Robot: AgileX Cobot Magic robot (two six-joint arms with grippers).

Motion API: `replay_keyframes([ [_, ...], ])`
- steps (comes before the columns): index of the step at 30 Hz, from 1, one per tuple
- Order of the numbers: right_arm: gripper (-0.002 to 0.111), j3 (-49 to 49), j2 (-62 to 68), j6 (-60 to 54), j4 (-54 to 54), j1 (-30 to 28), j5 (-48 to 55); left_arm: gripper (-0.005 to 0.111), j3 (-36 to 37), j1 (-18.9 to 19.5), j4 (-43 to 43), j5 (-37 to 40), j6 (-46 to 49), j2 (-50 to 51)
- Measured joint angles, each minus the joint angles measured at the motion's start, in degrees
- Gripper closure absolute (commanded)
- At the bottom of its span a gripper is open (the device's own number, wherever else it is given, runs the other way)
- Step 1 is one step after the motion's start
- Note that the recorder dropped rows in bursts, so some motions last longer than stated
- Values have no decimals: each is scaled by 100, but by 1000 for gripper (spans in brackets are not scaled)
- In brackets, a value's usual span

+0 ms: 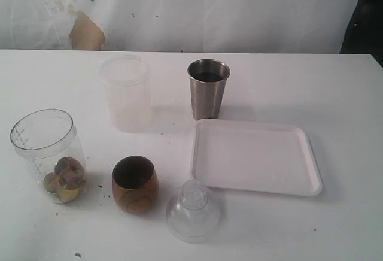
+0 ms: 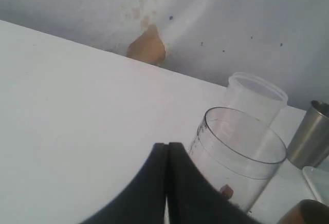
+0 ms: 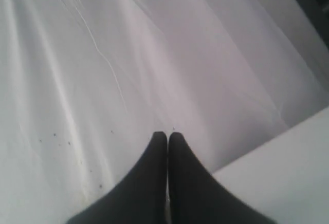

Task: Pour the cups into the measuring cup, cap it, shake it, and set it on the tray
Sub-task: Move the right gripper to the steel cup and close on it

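Note:
The clear measuring cup (image 1: pixel 49 153) stands at the front left with several coloured pieces in its base; the left wrist view shows it too (image 2: pixel 236 157). A brown wooden cup (image 1: pixel 134 184) sits to its right. The steel tumbler (image 1: pixel 207 88) stands at the back middle, holding something dark. The white tray (image 1: pixel 254 157) lies on the right with nothing on it. A clear domed cap (image 1: pixel 192 211) rests near the front. Neither arm shows in the exterior view. My left gripper (image 2: pixel 167 145) is shut on nothing, close beside the measuring cup. My right gripper (image 3: pixel 167 134) is shut, facing the white backdrop.
A frosted whitish plastic cup (image 1: pixel 126 93) stands behind the wooden cup, left of the tumbler. A white cloth backdrop with a tan patch (image 1: pixel 86 32) hangs behind the table. The table's back edge shows in the right wrist view.

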Motion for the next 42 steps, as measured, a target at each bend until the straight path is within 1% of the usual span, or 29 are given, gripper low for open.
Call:
replay_keyframes([
  [5, 108, 0, 350, 243, -851, 0, -1028, 107, 0, 0, -298, 210, 0, 0],
  [7, 108, 0, 830, 423, -1280, 0, -1738, 107, 0, 0, -467, 233, 0, 0],
  [9, 108, 0, 1484, 492, -1709, 0, -2603, 107, 0, 0, -834, 288, 0, 0],
  [12, 108, -201, 2653, 499, -2327, 0, -3523, 107, 0, 0, -1234, 536, 0, 0],
  [15, 108, -738, 4067, 613, -3048, 0, -4248, 107, 0, 2, -1355, 652, 0, 0],
  [18, 106, -1333, 5358, 817, -3827, 0, -4697, 107, 0, 15, -1382, 709, 0, 0],
  [20, 99, -1704, 6162, 925, -4327, 0, -4857, 107, 0, 15, -1166, 881, 0, 0],
  [22, 89, -2039, 6967, 981, -4798, 0, -4973, 107, 0, 15, -701, 1107, 0, 0],
  [24, 72, -2287, 7642, 1013, -5066, 0, -5040, 107, 0, 15, -350, 1292, -68, 0],
  [26, 55, -2448, 8154, 1013, -5196, 0, -5052, 107, 0, 15, -330, 1356, -96, 0],
  [28, 38, -2569, 8624, 976, -5244, 0, -5052, 107, -24, 15, -624, 1478, -110, 0],
  [30, 28, -2677, 8979, 847, -5267, 0, -5052, 107, -73, 15, -979, 1606, -121, 0],
  [32, 25, -2770, 9318, 755, -5282, 0, -5052, 107, -98, 15, -1226, 1706, -128, 0],
  [38, 23, -3045, 10062, 557, -5268, 86, -4927, 107, -122, 15, -1557, 1779, -143, 0],
  [42, 12, -3252, 10397, 124, -5025, 314, -4873, 107, -122, 15, -1617, 1779, -143, 0],
])
